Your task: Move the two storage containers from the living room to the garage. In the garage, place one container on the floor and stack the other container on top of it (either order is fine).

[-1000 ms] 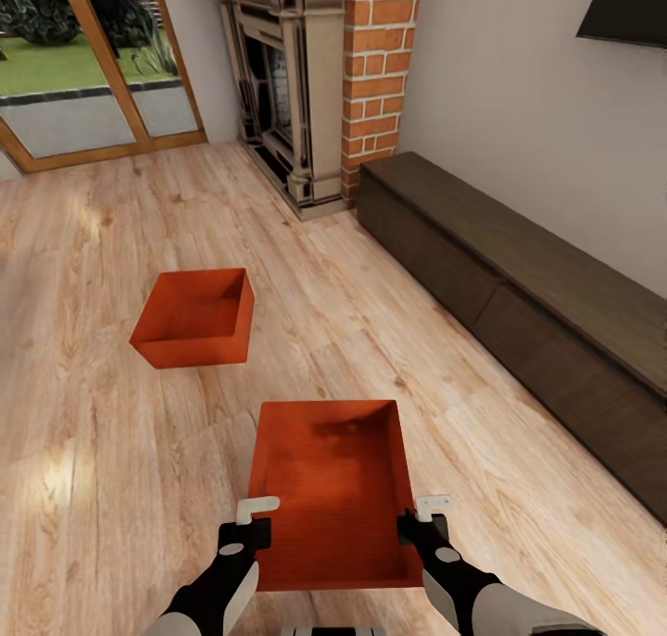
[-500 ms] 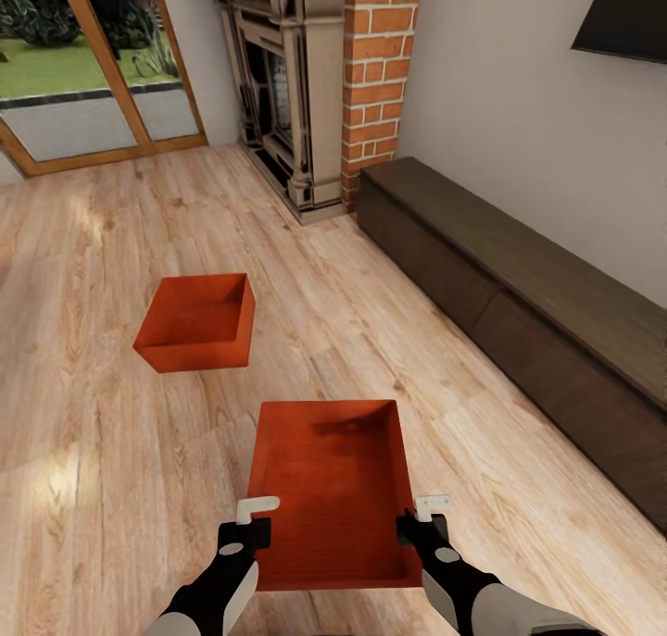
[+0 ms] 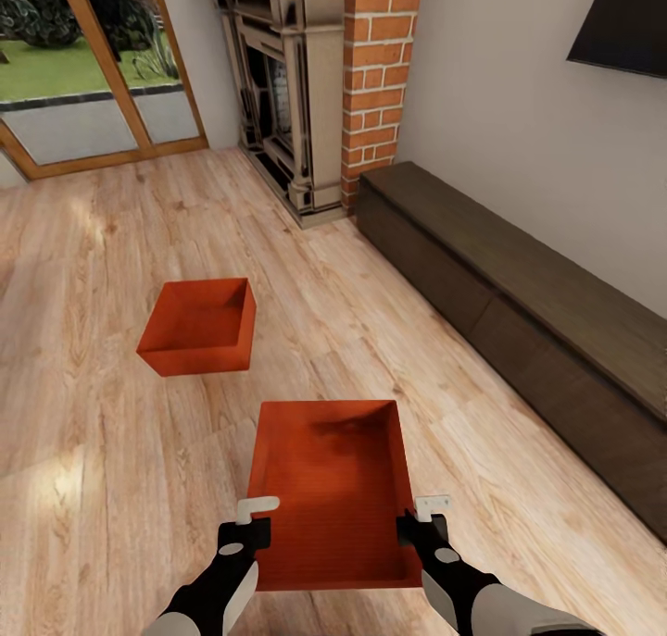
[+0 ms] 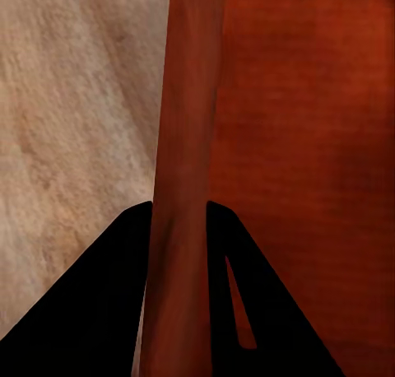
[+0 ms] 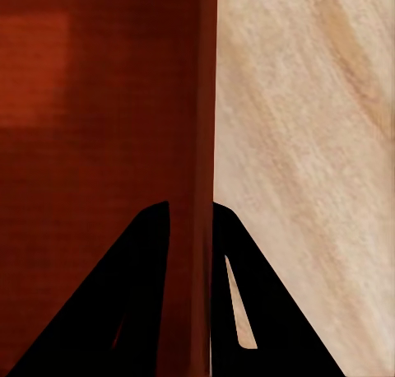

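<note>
Two red-orange boxes in the living room, one held up by both arms.

The near storage container [image 3: 329, 492] is right in front of the robot, above the light wood floor [image 3: 83, 451]. The left fingers [image 3: 257, 514] pinch its left wall, and the left wrist view shows that thin wall [image 4: 181, 188] squeezed between two dark fingers [image 4: 90, 311]. The right fingers [image 3: 421, 516] pinch its right wall [image 5: 202, 146] the same way. The other storage container [image 3: 199, 326] sits on the wood floor farther ahead and to the left, well apart from the held one. Past it are the brick fireplace [image 3: 315, 90], the glass doors [image 3: 83, 71] and a long dark cabinet [image 3: 519, 321] by the white wall.
</note>
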Robot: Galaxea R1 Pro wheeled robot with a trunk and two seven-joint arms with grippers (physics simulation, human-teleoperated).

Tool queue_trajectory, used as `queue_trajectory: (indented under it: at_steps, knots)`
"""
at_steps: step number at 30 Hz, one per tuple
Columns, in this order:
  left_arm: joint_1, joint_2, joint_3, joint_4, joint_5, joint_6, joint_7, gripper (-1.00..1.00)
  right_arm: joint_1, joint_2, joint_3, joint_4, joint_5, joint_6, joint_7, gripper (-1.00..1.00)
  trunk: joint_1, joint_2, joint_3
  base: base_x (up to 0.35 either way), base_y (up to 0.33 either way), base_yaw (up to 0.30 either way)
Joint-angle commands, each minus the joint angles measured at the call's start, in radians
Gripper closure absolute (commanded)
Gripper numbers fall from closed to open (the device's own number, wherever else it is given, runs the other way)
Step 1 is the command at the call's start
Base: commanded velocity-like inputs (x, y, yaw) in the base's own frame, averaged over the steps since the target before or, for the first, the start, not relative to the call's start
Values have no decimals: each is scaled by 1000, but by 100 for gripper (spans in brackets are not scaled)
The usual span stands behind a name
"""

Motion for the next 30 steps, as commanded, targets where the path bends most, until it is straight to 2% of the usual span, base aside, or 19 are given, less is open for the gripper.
queue_trajectory:
  at_steps: [1,30]
  knots:
    - [0,-1,8,1,-5,2,9,100,-1,0,-19,0,4,-3,-7,100,-4,7,3,0,0,0]
    - [0,-1,8,0,-4,2,8,100,-1,0,-19,-1,13,-3,-7,100,-115,210,94,0,0,0]
